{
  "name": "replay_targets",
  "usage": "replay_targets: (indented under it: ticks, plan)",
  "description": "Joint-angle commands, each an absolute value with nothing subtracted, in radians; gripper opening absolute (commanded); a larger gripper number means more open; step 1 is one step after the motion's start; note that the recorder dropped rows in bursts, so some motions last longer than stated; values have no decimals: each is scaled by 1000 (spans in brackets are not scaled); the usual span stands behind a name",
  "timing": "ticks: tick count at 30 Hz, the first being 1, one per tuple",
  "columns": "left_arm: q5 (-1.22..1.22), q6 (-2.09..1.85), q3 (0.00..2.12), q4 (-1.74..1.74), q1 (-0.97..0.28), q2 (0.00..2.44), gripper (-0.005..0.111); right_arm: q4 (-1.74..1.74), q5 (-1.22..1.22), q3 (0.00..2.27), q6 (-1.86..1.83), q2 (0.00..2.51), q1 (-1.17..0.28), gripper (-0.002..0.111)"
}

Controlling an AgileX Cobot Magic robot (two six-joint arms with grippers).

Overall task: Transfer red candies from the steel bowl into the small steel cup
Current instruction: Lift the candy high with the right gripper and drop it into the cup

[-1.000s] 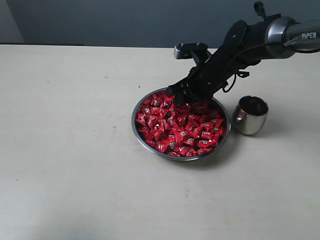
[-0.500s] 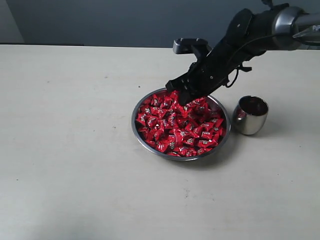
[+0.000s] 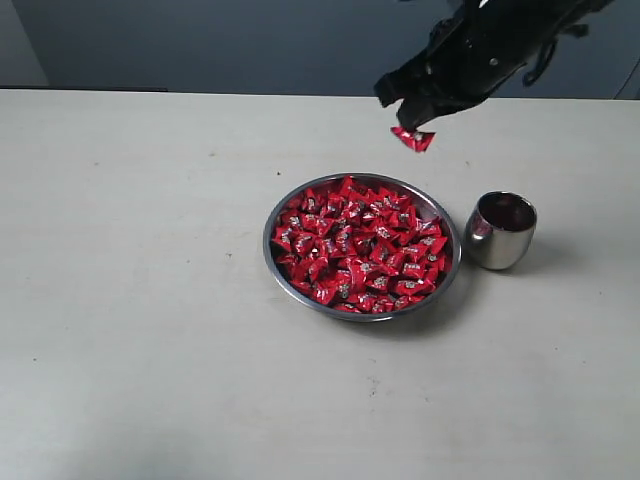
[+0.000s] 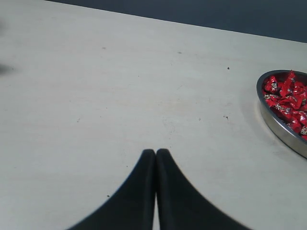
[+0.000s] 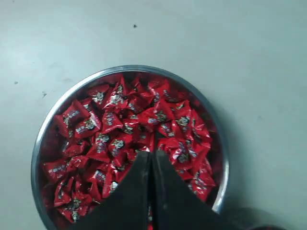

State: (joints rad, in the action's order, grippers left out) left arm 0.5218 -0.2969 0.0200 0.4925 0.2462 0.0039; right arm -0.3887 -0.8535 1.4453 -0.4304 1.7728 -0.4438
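The steel bowl [image 3: 267, 240] sits mid-table, heaped with red candies [image 3: 360, 250]. High above its far rim, my right gripper [image 3: 409, 123] is shut on one red candy [image 3: 412, 139] that hangs below the fingertips. In the right wrist view the shut gripper [image 5: 151, 154] looks straight down on the bowl [image 5: 37, 149] and its candies [image 5: 120, 124]. The small steel cup [image 3: 500, 232] stands just right of the bowl, with red showing inside. My left gripper [image 4: 155, 152] is shut and empty, well above bare table, with the bowl [image 4: 278, 127] off to its side.
The pale tabletop [image 3: 140, 300] spreads wide on the left and toward the front. A dark wall [image 3: 200, 40] runs behind the table's far edge. The left arm is out of the exterior view.
My right gripper has risen out of the bowl's far side, moving up and right with one candy pinched in it. The bowl and cup have stayed put.
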Motion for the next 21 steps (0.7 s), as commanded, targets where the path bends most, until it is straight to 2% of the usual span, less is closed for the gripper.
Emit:
replay_targets:
  ticks: [1,9,15,21]
  plan:
    - [515,-295,18,493,248,0,0,-374,-887,1437,-417,1711,-338,0]
    - [515,-295,18,493,248,0,0,-407,-754,1217,-417,1622,-196,0]
    - [515,-295,18,493,248,0,0,-433,-623,1070,-446,1617,-186,0]
    - [515,-295,18,493,248,0,0,-487,-560,1032,-496,1651,-186,0]
